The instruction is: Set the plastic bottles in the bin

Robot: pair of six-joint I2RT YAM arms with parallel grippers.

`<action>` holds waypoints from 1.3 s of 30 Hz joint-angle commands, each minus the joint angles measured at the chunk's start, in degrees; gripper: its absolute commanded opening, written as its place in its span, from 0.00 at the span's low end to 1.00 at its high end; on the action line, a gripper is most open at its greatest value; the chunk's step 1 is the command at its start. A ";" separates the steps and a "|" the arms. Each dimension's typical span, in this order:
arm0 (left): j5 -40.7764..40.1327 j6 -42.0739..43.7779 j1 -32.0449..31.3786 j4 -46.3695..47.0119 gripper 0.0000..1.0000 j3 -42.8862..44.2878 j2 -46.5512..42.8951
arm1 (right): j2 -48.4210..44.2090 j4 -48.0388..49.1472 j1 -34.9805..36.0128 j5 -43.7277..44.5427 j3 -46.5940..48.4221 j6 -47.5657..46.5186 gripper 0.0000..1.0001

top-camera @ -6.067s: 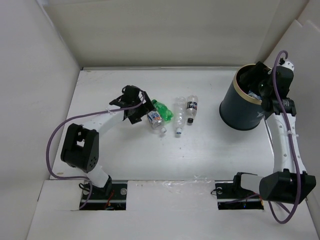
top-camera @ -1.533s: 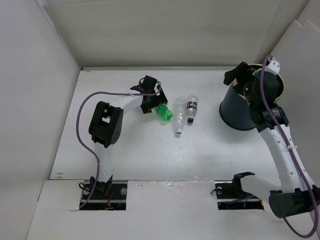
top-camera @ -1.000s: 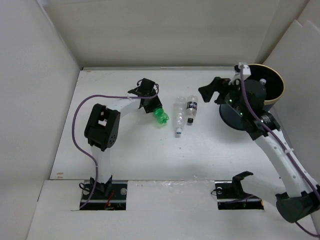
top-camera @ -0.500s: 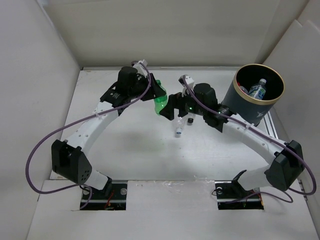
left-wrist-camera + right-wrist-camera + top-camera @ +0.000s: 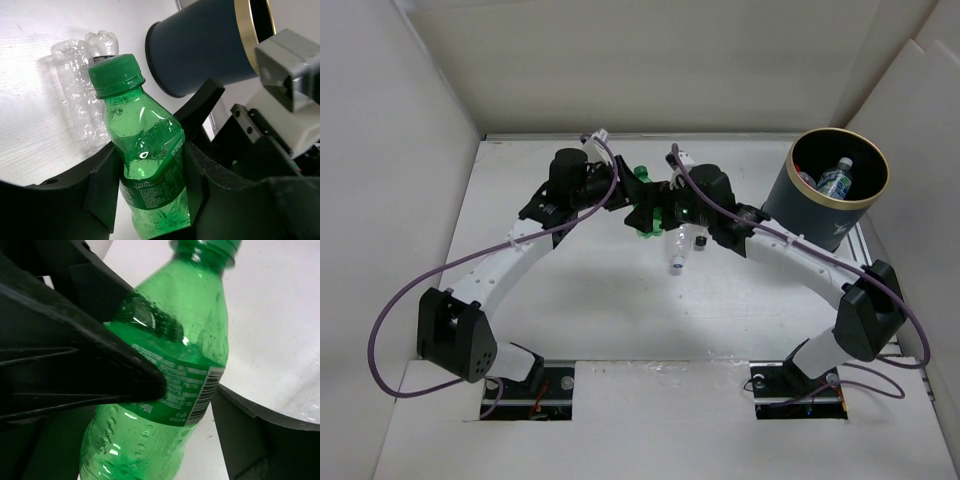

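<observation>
Passage over the middle of the white table (image 5: 590, 300) is blocked. There the left gripper (image 5: 625, 188) clamps a green plastic bottle (image 5: 642, 178), and the right gripper (image 5: 655, 207), jaws spread, straddles the same bottle. A clear ribbed plastic bottle (image 5: 677, 250) and a second clear plastic bottle (image 5: 101, 44) lie side by side beneath the right wrist. The dark cylindrical bin with a gold rim (image 5: 800, 222) stands far right, mouth open upward. Bare surface lies at the near left and between the arms. White walls (image 5: 400, 200) close three sides.
</observation>
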 commanded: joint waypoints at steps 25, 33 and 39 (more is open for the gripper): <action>-16.59 -1.65 -0.68 -2.63 1.00 3.43 -5.81 | -12.85 -11.84 -32.83 11.33 10.63 1.02 0.05; -17.01 3.27 -5.15 -2.79 1.00 7.10 0.86 | -10.30 -24.17 -47.62 21.89 17.76 2.25 0.20; -21.84 6.00 -9.02 -7.63 1.00 14.31 10.01 | -10.91 -27.34 -49.13 24.70 18.29 2.78 1.00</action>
